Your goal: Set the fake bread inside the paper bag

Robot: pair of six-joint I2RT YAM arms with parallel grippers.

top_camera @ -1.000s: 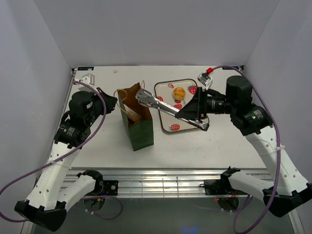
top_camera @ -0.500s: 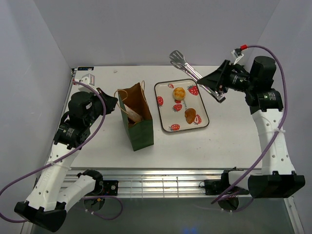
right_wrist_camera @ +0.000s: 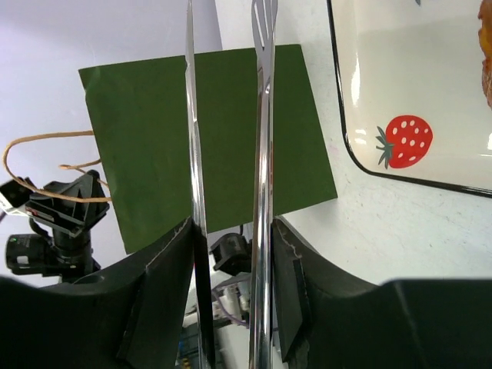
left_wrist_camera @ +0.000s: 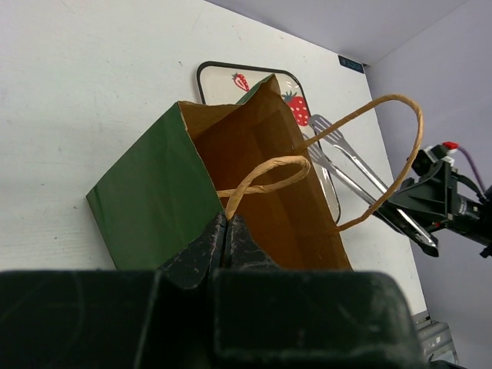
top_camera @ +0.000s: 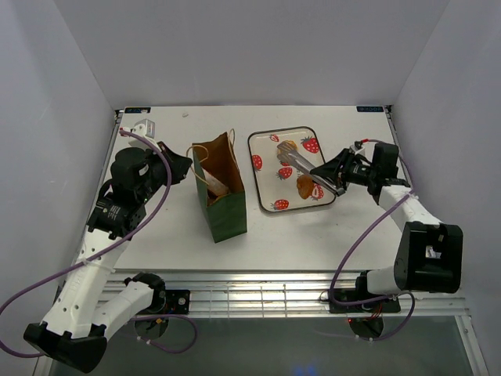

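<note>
Right claw (top_camera: 342, 171) dropped — tongs (top_camera: 305, 164) now over tray (top_camera: 266, 184).

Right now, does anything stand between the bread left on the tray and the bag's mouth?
Nothing visible on the table does: the fake bread lies on the tray, and the paper bag stands open just left of it. Only the loop handles arch over its mouth, and the left claw pinches one of them.

Green bag (top_camera: 227, 211) stands upright, mouth open, brown inside, tan handles up. Right of it on the tray (top_camera: 266, 184): a golden bun (top_camera: 286, 146) and a darker piece (top_camera: 304, 186), apart.
</note>
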